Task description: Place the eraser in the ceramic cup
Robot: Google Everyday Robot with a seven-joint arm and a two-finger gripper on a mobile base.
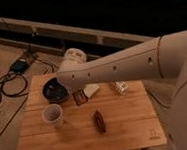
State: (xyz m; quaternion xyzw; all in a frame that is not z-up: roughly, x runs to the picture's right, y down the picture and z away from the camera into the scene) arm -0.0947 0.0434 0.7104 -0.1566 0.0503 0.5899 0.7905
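We log the gripper (77,92) with its fingers clamped on the small dark red-marked eraser bar (80,97), which we judge lifted off the wooden table (128,131) for carrying. The plain white ceramic cup (53,114) stands near, down-left of the fingers, not yet beneath them.

Dark bowl (52,92) back left on the wooden surface (135,130), pale cream block (92,89) just right of the pincer (79,94). Reddish-brown oblong piece (99,121) lies mid-surface; cables (5,89) trail over the floor.
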